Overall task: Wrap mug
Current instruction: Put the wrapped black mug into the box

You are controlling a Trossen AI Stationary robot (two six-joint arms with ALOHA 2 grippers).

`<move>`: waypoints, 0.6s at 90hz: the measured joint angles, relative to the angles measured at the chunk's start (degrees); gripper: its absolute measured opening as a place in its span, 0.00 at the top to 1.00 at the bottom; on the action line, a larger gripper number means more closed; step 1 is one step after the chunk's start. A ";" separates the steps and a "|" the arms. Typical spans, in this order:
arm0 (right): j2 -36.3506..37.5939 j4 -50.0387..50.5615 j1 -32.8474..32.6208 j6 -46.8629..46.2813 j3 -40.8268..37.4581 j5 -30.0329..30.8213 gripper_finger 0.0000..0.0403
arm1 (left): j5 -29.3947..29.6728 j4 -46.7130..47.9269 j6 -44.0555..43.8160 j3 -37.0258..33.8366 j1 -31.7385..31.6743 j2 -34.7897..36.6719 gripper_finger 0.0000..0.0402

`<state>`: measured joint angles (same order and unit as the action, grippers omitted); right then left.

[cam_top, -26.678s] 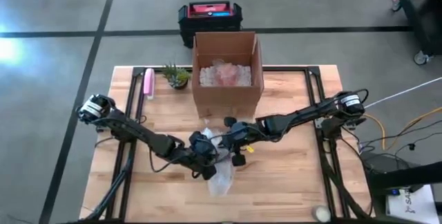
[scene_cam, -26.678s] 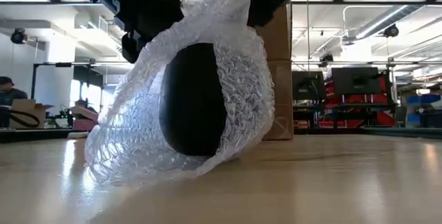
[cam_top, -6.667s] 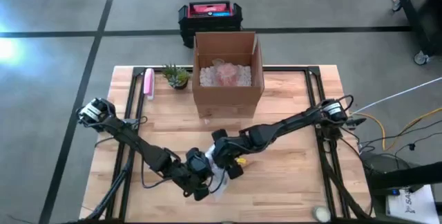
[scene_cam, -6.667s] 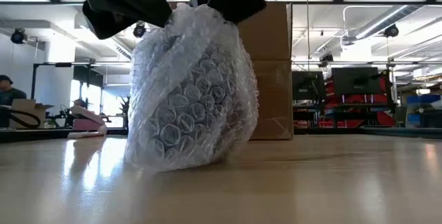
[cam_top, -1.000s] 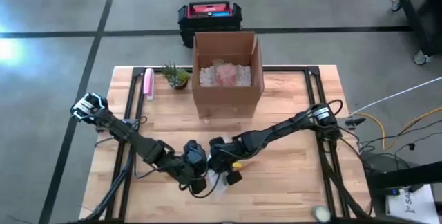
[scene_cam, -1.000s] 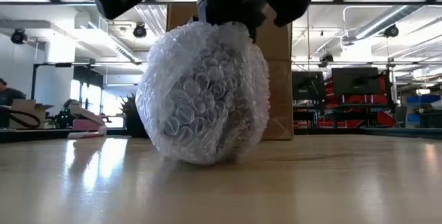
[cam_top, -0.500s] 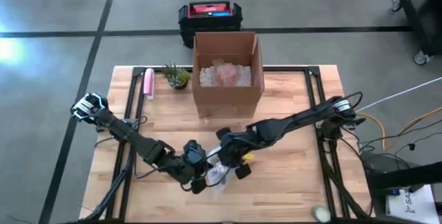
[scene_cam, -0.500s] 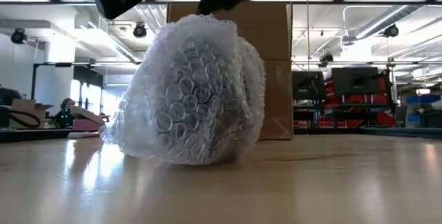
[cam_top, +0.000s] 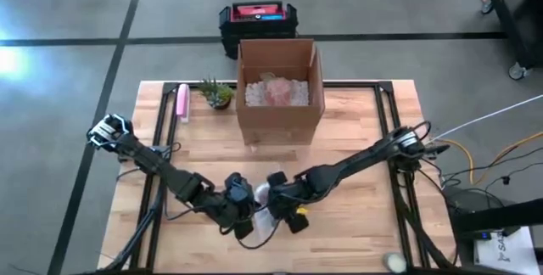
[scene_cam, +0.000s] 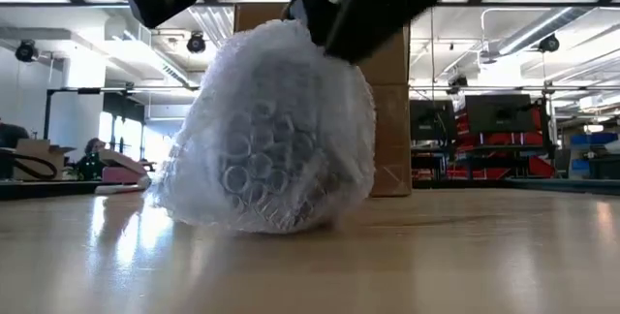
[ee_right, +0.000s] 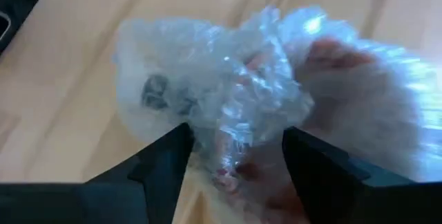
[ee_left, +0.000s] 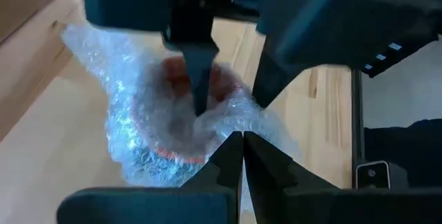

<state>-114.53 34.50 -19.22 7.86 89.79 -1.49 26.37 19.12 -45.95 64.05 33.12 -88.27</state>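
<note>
Sat near the table's (cam_top: pixel 356 232) 6 o'clock edge: mug (ee_left: pixel 190 113), swaddled in bubble wrap (scene_cam: pixel 271 130), a rounded bundle; long axis and facing impossible to tell. Left gripper (ee_left: pixel 242 137) shut but empty, clear of the wrap above the bundle's 9 o'clock side. Right gripper (ee_right: pixel 235 141) spread wide, straddling bunched wrap from 3 o'clock, fingers (ee_right: pixel 169 155) not closed on it. At 12 o'clock, open cardboard box (cam_top: pixel 279 88) held white packing filler and something pinkish.

Both arms matte black, slim jointed links, thin black cables looped alongside. White-marked collar near each shoulder end. Left gripper (ee_left: pixel 242 156) fingers (ee_left: pixel 224 156) dark, tapering wedges. Right gripper (ee_right: pixel 235 156) fingers (ee_right: pixel 162 162) black, blocky.
</note>
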 joint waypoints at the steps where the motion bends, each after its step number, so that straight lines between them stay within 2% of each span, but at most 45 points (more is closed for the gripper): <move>1: -0.26 -0.07 0.01 0.01 0.04 -0.04 0.47 | -0.03 -0.01 0.00 0.00 0.00 0.00 1.00; 11: -2.65 -1.15 0.08 0.12 0.17 0.15 0.53 | -0.11 0.07 0.00 0.00 0.04 -0.01 1.00; 19: -3.76 -2.06 0.09 0.22 0.21 0.43 0.62 | -0.11 0.20 0.00 0.00 0.09 -0.02 1.00; 38: -2.64 0.42 -0.07 2.47 -0.17 -0.53 0.94 | -0.09 0.00 -0.35 0.00 0.25 -0.02 1.00; 54: 2.39 5.68 -1.14 3.25 0.97 0.43 0.95 | -0.04 0.03 -0.48 0.00 0.46 -0.02 1.00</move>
<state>-112.14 40.18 -20.36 11.11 90.76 -1.06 26.33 19.16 -46.44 64.05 33.58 -88.29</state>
